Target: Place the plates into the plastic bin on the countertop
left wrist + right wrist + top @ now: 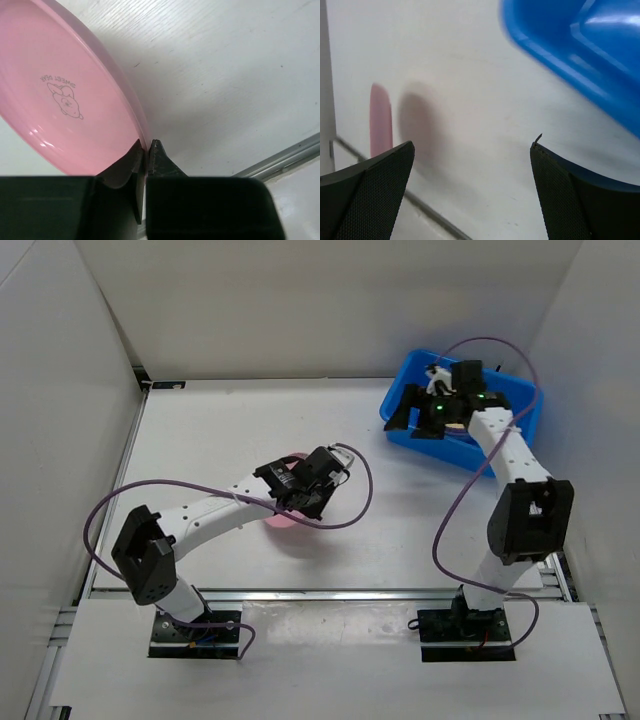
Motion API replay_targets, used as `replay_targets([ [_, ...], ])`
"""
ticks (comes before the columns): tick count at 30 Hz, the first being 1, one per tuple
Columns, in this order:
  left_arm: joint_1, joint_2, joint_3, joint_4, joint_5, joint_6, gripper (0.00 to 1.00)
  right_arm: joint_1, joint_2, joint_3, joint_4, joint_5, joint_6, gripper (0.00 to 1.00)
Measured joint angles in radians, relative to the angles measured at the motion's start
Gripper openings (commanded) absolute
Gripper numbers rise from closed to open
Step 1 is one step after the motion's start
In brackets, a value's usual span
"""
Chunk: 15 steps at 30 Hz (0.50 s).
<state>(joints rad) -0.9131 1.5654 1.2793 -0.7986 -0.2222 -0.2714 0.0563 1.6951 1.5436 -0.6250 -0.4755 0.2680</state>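
Left end effector (147, 145): clamped tight on the rim of a pink plate (65, 100); only its wrist view shows the plate's bear print.
Plate in top view: near the centre of the tabletop (400, 520), mostly hidden under the arm.
Right end effector (472, 147): jaws spread wide, holding nothing.
Bin (527, 410): blue, at 1 o'clock; the top view puts the right end effector over it.

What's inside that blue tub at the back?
The right arm's tool sits over the blue tub and covers most of its inside. Some blue floor shows on the right side. Whatever lies beneath the tool is partly hidden.
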Motion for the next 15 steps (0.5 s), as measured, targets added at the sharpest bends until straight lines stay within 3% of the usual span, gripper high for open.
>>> replay_targets([
  [6,-0.053,0.044,0.038,0.013,-0.005,0.161,0.10,0.191,0.111,0.057,-0.030,-0.087,-0.036,0.99],
  [15,-0.109,0.134,0.095,0.019,-0.045,0.295,0.10,0.347,0.244,0.151,-0.042,-0.080,-0.037,0.99],
])
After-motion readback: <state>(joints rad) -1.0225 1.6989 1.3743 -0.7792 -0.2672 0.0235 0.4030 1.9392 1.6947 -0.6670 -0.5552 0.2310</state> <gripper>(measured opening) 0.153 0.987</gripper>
